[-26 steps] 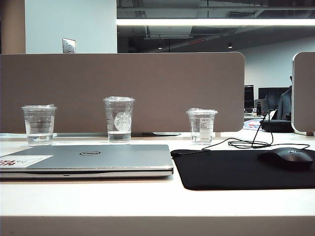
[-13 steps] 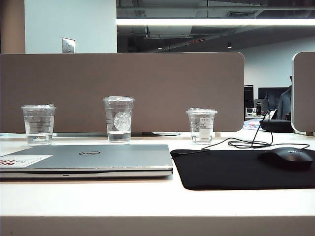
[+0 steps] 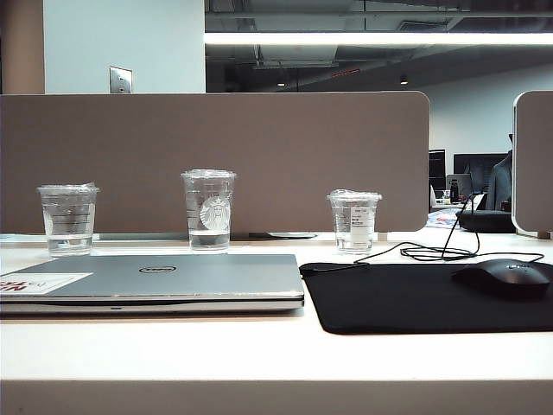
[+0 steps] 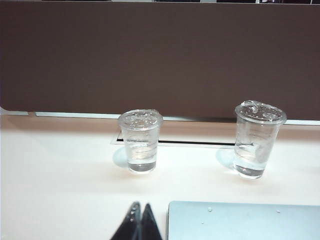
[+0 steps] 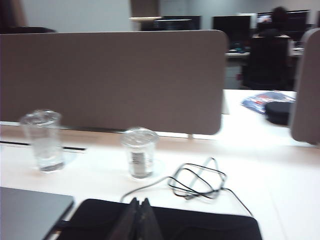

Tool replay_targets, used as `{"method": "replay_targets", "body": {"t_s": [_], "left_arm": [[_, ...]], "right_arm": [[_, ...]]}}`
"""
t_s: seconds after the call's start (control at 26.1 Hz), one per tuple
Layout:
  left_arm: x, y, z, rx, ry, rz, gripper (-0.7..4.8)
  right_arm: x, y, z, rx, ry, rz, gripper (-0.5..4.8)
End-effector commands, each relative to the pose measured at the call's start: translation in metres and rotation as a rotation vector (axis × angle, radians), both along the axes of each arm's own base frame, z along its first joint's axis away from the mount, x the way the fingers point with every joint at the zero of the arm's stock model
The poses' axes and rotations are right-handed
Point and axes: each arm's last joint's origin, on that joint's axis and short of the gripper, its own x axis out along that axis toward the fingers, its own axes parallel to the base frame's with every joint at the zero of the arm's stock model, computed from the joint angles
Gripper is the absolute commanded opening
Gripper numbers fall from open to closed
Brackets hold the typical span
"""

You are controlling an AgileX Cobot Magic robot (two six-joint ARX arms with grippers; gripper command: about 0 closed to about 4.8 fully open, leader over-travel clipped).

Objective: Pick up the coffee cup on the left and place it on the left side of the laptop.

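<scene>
The coffee cup [image 3: 68,220], thin, light, lidded, crushable and slick, stands on the tabletop [image 3: 259,354] behind the laptop [image 3: 164,281], wanting a gentle mid-wall grip from the clenched left tool [image 4: 139,212]; the right tool [image 5: 138,207] hangs clenched too.

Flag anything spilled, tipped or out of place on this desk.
Nothing stands out. All three cups stand upright and lidded behind the laptop and mousepad, no spills. Only the loose cable tangles beside the mousepad. Both grippers, left and right, are shut and empty.
</scene>
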Motion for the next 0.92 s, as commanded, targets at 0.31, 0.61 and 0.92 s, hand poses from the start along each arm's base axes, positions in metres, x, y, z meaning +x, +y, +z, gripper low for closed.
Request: {"method": "replay_targets", "body": {"t_s": [0.31,0.61,0.92], "left_arm": [[0.054,-0.002,0.022,0.006,0.078,-0.036,-0.06],[0.104,-0.003,0.024,0.005,0.163,-0.065,-0.06],[0.150,0.003,0.009,0.000,0.105,-0.044,-0.06]], "right_arm": [[0.034,0.008,0.050,-0.020,-0.009,0.187,-0.02],[0.062,0.029,0.056,-0.044,0.031,0.304,-0.02],[0.073,0.058,0.043,-0.080,0.102,0.434,-0.02]]}}
